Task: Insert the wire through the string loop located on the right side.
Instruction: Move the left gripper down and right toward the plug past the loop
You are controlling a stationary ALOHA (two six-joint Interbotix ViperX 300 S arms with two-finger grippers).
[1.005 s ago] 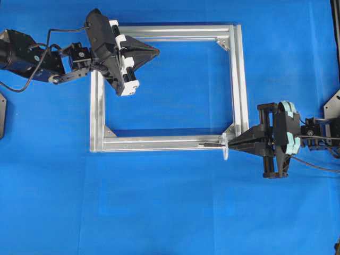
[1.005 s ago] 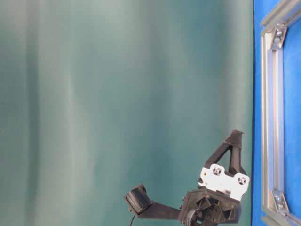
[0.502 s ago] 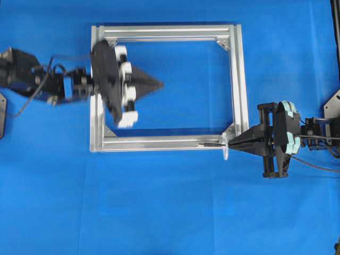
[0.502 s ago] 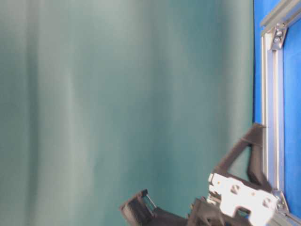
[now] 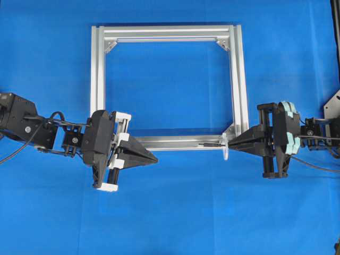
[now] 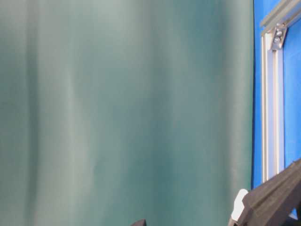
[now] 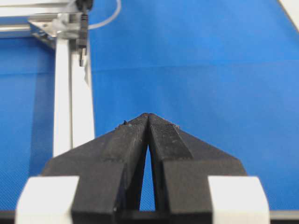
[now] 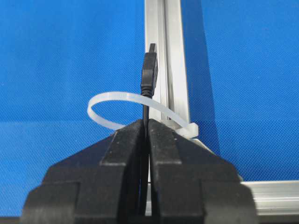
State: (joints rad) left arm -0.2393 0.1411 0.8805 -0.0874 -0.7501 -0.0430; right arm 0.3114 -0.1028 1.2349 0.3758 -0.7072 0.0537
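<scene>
Holding the wire pinched in the right gripper, plug tip poked through the string loop at the frame's lower right corner.

Right gripper's jaws were clamped on the thin black wire just behind the plug; the plug lay along the lower rail of the silver frame, pointing left in the overhead view, with the whitish loop ringing the wire between plug and fingertips. Left gripper was pressed shut with nothing in it, sitting just below the frame's lower left corner and aimed toward the plug, well apart from it. Blue table cover lay under everything. A teal curtain filled most of the table-level view. Nothing stood between the two grippers except the lower rail. No readable writing or labels anywhere.
</scene>
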